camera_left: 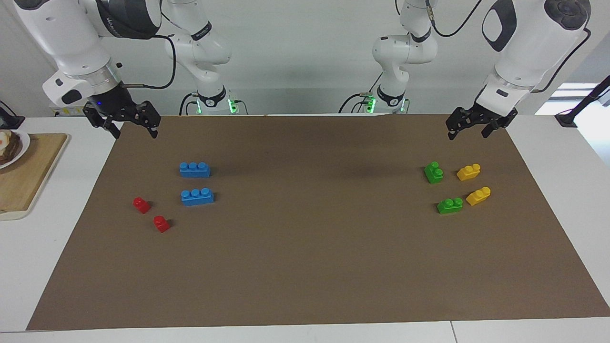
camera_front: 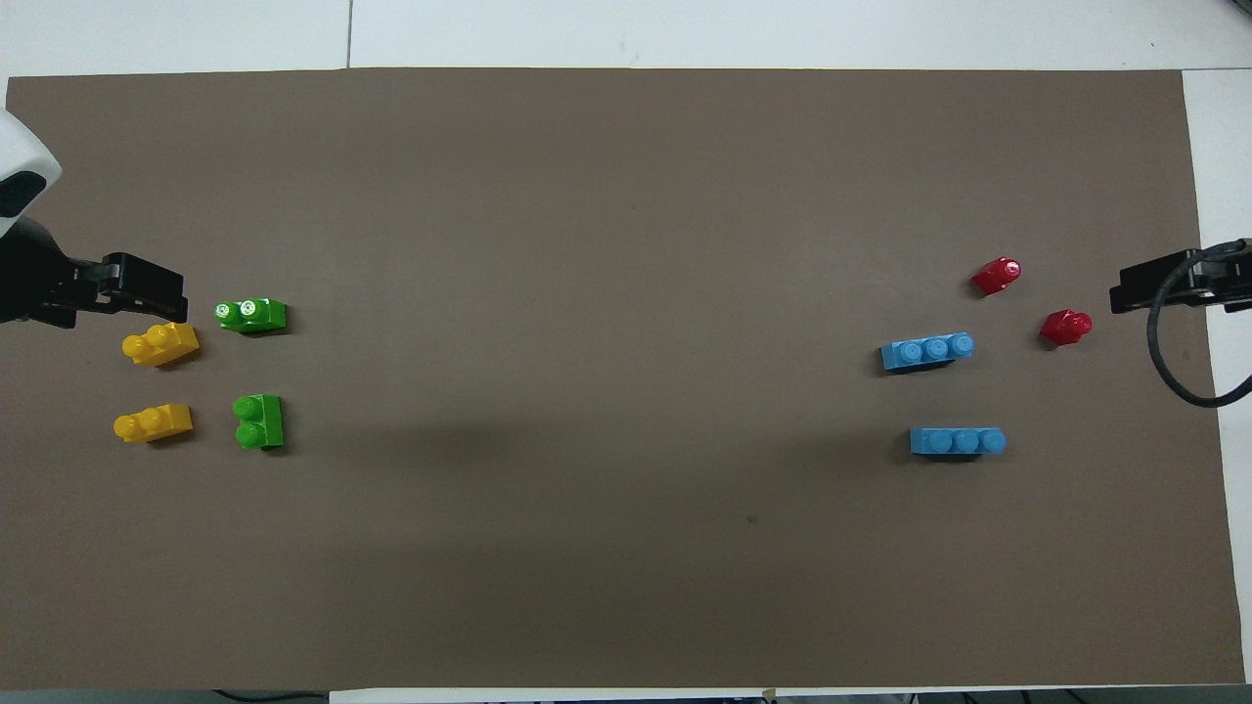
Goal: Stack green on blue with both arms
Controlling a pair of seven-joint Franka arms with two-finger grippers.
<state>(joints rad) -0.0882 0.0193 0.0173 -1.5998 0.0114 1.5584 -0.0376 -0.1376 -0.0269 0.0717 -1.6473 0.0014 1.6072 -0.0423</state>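
The left gripper (camera_left: 469,128) is hanging over the brown mat (camera_left: 305,267) near the middle of its edge at the left arm's end, fingers spread apart and holding nothing. Below it, two green bricks (camera_left: 433,172) (camera_left: 450,205) are lying on the mat, each just beside a yellow brick (camera_left: 468,172) (camera_left: 478,196) toward that end's edge.

The right gripper (camera_left: 133,127) is hanging over the mat near the middle of its edge at the right arm's end, also spread open and empty. Two blue bricks (camera_left: 195,169) (camera_left: 197,196) are sitting flat near that end, one nearer the robots than the other. Two red bricks (camera_left: 141,205) (camera_left: 161,223) are resting closer to that end's edge. A wooden board (camera_left: 24,181) is lying on the desk off the mat there.
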